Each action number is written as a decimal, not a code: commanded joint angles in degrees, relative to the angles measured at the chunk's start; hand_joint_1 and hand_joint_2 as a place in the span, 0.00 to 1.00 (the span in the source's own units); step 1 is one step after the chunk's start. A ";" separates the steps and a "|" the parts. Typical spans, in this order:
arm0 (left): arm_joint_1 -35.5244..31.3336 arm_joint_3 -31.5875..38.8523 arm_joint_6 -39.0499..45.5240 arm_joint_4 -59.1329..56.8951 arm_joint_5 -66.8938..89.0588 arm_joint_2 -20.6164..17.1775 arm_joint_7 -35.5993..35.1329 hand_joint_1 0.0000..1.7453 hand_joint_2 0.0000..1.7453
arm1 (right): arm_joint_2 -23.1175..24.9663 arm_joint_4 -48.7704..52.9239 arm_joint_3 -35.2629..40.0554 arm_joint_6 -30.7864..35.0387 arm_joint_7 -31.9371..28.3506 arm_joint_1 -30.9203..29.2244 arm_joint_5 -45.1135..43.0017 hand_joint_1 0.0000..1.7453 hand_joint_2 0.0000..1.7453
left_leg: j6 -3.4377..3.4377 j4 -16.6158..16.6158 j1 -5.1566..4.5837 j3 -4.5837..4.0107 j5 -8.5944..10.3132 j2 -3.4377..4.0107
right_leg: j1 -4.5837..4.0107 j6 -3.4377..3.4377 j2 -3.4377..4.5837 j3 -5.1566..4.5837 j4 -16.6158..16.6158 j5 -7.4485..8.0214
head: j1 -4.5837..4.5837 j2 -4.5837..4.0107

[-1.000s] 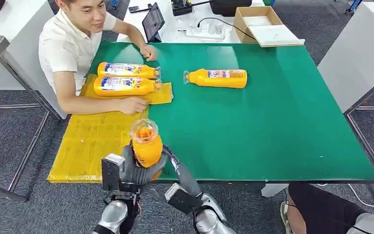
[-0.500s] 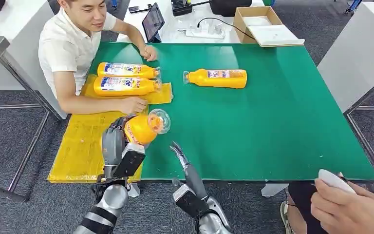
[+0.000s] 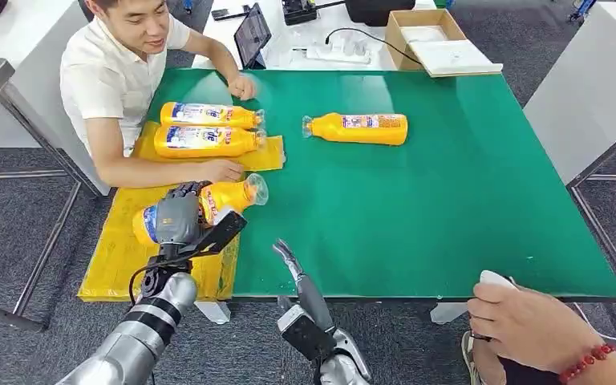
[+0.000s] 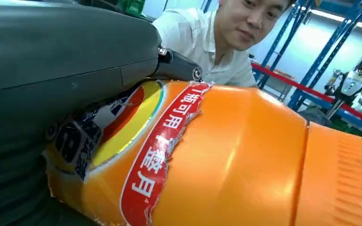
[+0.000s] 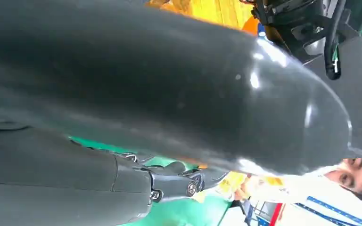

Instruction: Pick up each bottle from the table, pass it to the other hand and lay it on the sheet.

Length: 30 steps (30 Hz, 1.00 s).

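My left hand point(image 3: 178, 216) grips an orange bottle point(image 3: 226, 196) around its middle, holding it nearly level well above the yellow sheet point(image 3: 140, 241), cap end toward the green table point(image 3: 449, 208). The left wrist view shows the same bottle point(image 4: 245, 160) close up with its torn red label. Two more orange bottles point(image 3: 204, 140) lie side by side on the sheet's far end. A further bottle point(image 3: 358, 128) lies on the table. My right hand point(image 3: 289, 261) hangs at the table's near edge, holding nothing, fingers straight.
A person in a white shirt point(image 3: 108, 80) sits at the table's far left, forearm lying along the sheet and hand point(image 3: 223, 170) close to the held bottle. Another person's hand point(image 3: 521, 321) shows at lower right. A cardboard box point(image 3: 429, 36) and tablet point(image 3: 251, 36) lie beyond the table.
My left hand has carried the bottle left and away from the right hand, tipping it from upright to nearly level over the sheet. The right hand stayed open and barely moved.
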<state>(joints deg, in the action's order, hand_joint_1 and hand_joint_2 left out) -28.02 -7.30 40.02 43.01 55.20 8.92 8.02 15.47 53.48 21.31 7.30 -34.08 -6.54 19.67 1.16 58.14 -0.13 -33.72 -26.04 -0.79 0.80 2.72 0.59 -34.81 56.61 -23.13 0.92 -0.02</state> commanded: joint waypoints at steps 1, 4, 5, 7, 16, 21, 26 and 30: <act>-8.88 3.45 -0.85 -18.83 12.67 -1.00 -7.60 1.00 1.00 | 1.20 -7.20 -0.95 -1.28 -0.18 -2.92 -1.53 0.00 0.00 | -0.10 -0.03 0.06 0.21 -0.02 0.08 | -0.08 -0.12 -0.02 0.20 -0.03 -0.02 | 0.00 0.00; -10.78 2.48 -5.98 -23.72 15.49 -1.80 -12.17 1.00 1.00 | 1.31 -8.97 -1.19 -1.22 -0.16 -3.44 -2.28 0.00 0.00 | -0.12 -0.05 0.07 0.26 -0.02 0.05 | -0.09 -0.14 -0.05 0.24 -0.04 -0.03 | 0.02 0.00; -10.95 1.80 -7.09 -24.44 16.56 -2.03 -12.99 1.00 1.00 | 1.19 -9.46 -1.20 -1.38 -0.16 -3.67 -2.34 0.00 0.00 | -0.11 -0.08 0.06 0.27 -0.02 0.08 | -0.09 -0.13 0.00 0.23 -0.07 -0.01 | 0.00 0.00; -10.87 1.94 -7.92 -24.95 16.80 -2.20 -13.95 1.00 1.00 | 1.07 -10.04 -1.50 -1.29 -0.09 -3.82 -2.50 0.00 0.00 | -0.09 -0.07 0.06 0.26 -0.04 0.11 | -0.08 -0.12 0.03 0.21 -0.06 -0.02 | 0.02 0.00; -10.94 2.29 -16.79 -26.24 16.61 -1.96 -14.00 1.00 1.00 | 0.85 -12.21 -2.77 -0.78 -0.15 -4.37 -2.78 0.00 0.00 | -0.10 -0.07 0.07 0.33 -0.05 0.14 | -0.08 -0.12 0.06 0.30 -0.07 -0.01 | 0.02 0.00; -10.86 2.10 -20.48 -26.72 16.99 -1.89 -14.64 0.63 1.00 | 0.77 -13.02 -3.04 -0.81 -0.23 -4.59 -2.72 0.00 0.00 | -0.07 -0.10 0.01 0.42 0.00 0.08 | -0.01 -0.07 0.05 0.41 -0.08 0.02 | -0.02 0.00; -10.86 2.10 -20.48 -26.72 16.99 -1.89 -14.64 0.63 1.00 | 0.77 -13.02 -3.04 -0.81 -0.23 -4.59 -2.72 0.00 0.00 | -0.10 -0.16 0.03 0.75 -0.01 0.14 | -0.04 -0.11 0.08 0.72 -0.13 0.03 | 0.00 0.00; -10.86 2.21 -23.53 -27.06 16.65 -1.85 -14.22 0.00 1.00 | 0.77 -13.16 -3.15 -0.89 -0.25 -4.68 -2.74 0.00 0.00 | -0.07 -0.10 0.00 0.74 -0.01 0.09 | -0.01 -0.07 0.06 0.71 -0.07 0.01 | 0.00 0.00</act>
<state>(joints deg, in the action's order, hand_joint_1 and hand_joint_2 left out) -39.66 -5.77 20.70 21.73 71.93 7.78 -6.23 16.24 44.61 19.91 6.27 -34.27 -9.06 17.09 1.14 58.13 -0.11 -33.13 -26.04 -0.87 0.79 2.71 0.55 -34.18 56.61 -23.13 0.92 -0.02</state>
